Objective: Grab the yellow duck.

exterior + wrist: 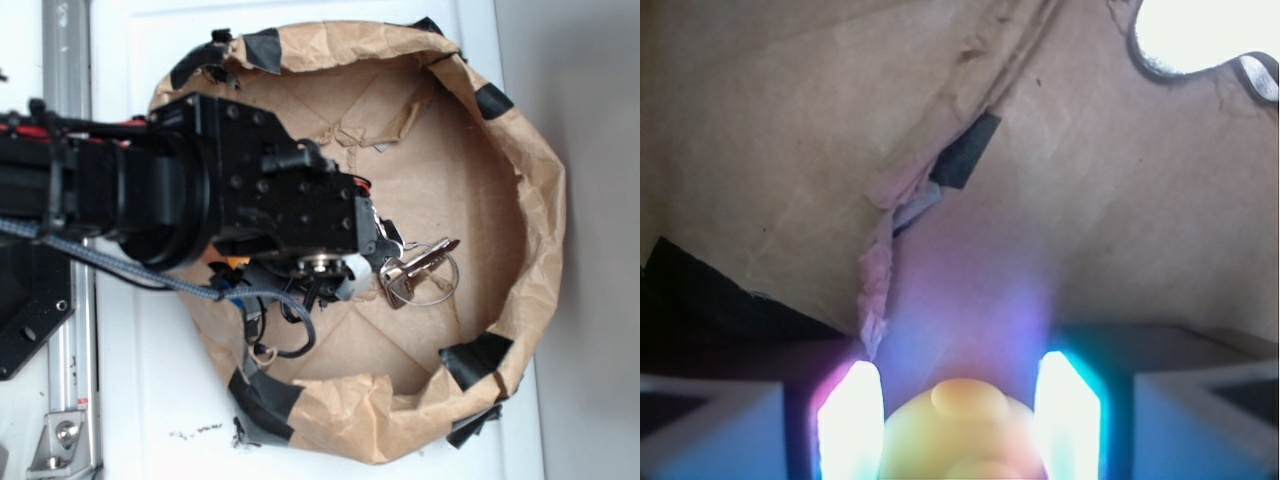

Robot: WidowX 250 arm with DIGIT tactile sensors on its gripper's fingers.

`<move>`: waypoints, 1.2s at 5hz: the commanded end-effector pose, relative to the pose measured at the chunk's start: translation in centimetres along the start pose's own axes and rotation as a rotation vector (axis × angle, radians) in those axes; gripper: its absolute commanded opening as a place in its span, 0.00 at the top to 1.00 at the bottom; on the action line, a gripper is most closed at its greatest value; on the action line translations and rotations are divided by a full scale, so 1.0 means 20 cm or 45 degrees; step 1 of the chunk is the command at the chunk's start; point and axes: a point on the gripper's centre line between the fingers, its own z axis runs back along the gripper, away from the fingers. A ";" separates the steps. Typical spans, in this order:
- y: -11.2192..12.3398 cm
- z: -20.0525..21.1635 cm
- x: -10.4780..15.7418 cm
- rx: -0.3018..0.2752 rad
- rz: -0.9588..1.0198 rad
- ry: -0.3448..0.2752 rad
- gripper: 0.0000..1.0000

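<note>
The yellow duck (958, 430) shows at the bottom of the wrist view as a rounded yellow shape with an orange bump. It fills the gap between the two glowing fingers (852, 420), and both pads press against its sides. My gripper (960, 400) is shut on it, just above the brown paper floor. In the exterior view the gripper (335, 270) points down into the left half of the paper basin, and the arm hides the duck.
The basin is crumpled brown paper with a raised rim (540, 200) patched with black tape (478, 357). A bunch of silver keys (415, 270) lies just right of the gripper. A torn paper fold with tape (965, 150) runs ahead of the fingers.
</note>
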 end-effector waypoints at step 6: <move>0.10 0.69 0.15 0.199 0.362 -0.509 1.00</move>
